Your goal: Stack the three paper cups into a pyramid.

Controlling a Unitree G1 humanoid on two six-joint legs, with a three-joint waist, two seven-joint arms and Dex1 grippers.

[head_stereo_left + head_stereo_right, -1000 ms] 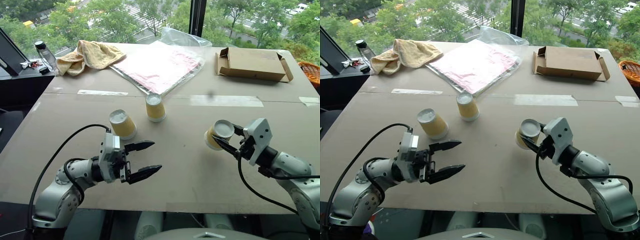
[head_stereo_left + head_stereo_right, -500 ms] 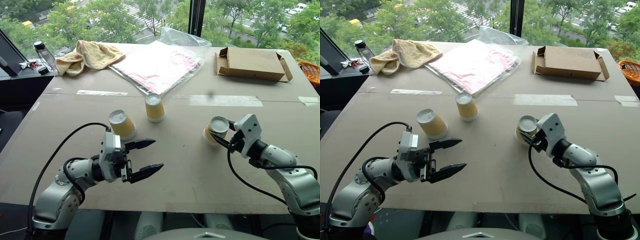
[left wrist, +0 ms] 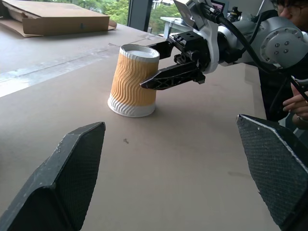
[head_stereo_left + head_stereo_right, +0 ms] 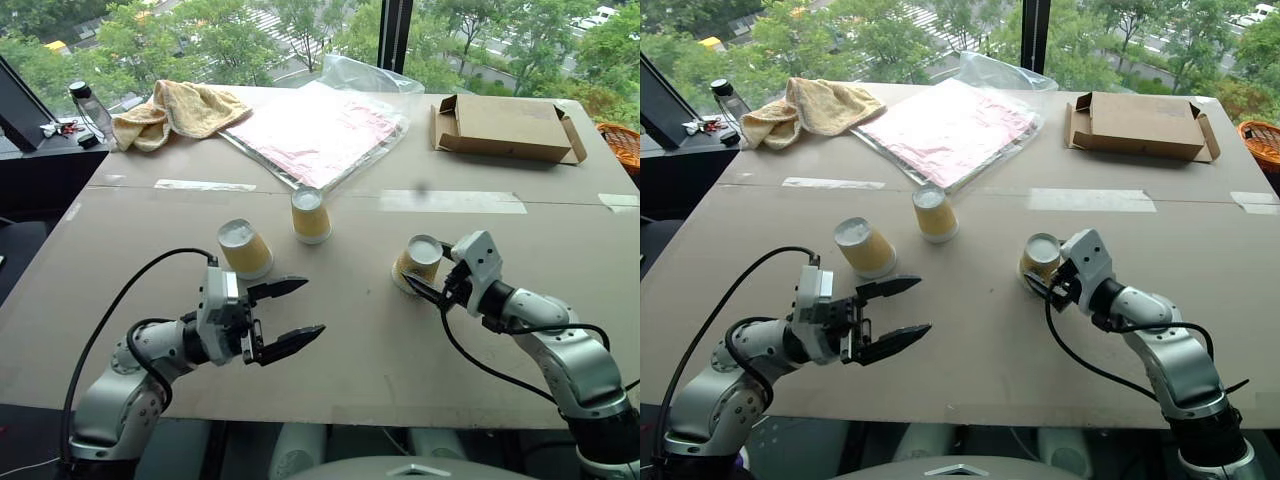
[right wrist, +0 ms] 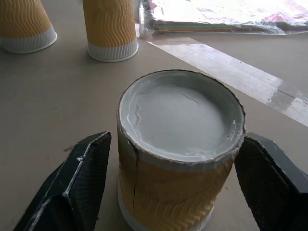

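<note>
stage: early, no pyramid | 3 cups upside down, apart: 2 left-centre [image 4: 244, 248] [image 4: 311, 214], third cup [image 4: 418, 264] right | right gripper [image 4: 432, 285] spread around third cup, unclamped | left gripper [image 4: 290, 315] open, empty | left: group 2, top 1

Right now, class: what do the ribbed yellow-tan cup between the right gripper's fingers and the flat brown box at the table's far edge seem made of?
Ribbed yellow-tan cup: probably paper, with a matt corrugated sleeve, a white base and a visible side seam.
Flat brown box: apparently plain cardboard, dull brown, with creased open flaps.
</note>
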